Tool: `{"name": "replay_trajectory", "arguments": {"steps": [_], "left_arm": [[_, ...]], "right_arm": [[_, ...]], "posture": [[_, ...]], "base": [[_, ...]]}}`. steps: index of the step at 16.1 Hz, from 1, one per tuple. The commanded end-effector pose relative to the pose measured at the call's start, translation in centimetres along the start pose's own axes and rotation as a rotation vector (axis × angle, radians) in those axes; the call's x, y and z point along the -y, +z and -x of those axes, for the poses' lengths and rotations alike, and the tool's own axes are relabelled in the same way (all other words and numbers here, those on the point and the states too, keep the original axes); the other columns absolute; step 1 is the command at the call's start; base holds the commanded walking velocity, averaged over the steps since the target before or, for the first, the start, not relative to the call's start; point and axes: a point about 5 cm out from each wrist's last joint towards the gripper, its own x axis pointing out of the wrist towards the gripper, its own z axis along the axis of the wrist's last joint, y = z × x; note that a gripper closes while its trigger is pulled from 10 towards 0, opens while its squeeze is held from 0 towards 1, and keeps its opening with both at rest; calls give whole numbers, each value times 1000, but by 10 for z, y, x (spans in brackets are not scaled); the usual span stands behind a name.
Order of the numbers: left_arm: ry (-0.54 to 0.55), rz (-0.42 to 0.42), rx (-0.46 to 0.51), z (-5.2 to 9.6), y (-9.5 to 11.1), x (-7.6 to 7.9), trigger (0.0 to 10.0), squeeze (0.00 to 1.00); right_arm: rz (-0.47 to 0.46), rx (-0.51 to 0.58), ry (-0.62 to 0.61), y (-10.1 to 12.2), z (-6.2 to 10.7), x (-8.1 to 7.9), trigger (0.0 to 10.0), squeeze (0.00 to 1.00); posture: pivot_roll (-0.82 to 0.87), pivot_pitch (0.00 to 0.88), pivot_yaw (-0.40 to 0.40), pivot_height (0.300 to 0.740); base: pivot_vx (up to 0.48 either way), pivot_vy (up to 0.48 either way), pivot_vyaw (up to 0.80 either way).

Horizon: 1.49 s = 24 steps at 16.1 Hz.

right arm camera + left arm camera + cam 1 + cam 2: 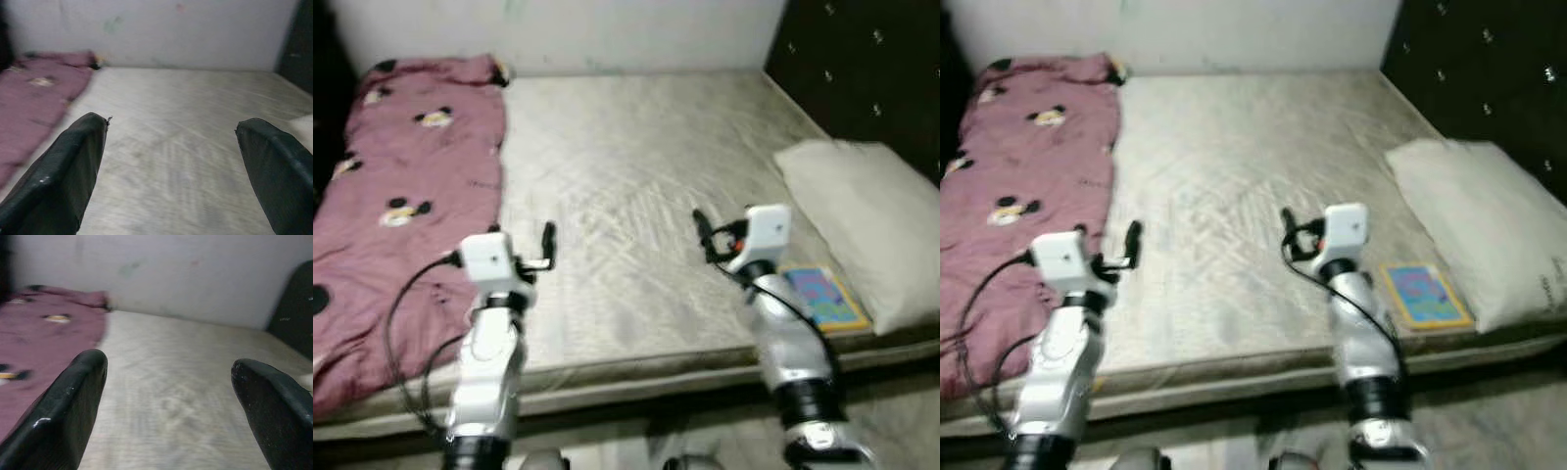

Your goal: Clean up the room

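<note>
Blanket [406,186] lies on the bed [636,196] beside the left claw [548,245]; book [822,297] near the right claw [700,230]. Both claws gape wide, arms stretched forward.

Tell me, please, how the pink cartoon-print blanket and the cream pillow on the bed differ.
The pink cartoon-print blanket is patterned and rumpled, running along the mattress's left side; the cream pillow is plain and plump, lying on the right by the dark headboard. Both rest on the beige mattress.

The bed [636,196] bears a pink blanket [401,186], pillow [862,215] and book [822,297].
</note>
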Motion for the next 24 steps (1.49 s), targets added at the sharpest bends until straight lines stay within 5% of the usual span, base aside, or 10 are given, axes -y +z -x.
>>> {"name": "replay_trajectory", "arguments": {"steps": [1, 16, 24], "left_arm": [[-8, 6, 2, -2, 1, 4, 10000, 0], [17, 30, -21, -3, -2, 4, 10000, 0], [7, 28, -12, -5, -1, 6, 10000, 0]], "right_arm": [[13, 5, -5, 3, 0, 4, 10000, 0], [53, -2, 32, 1, 0, 0, 10000, 0], [50, -4, 40, -1, 0, -1, 10000, 0]], "posture": [[-37, 27, -1, 740], [-45, 34, -1, 740], [-49, 34, 2, 740]], "base": [[0, 480, 0], [0, 480, 0], [0, 480, 674]]}}
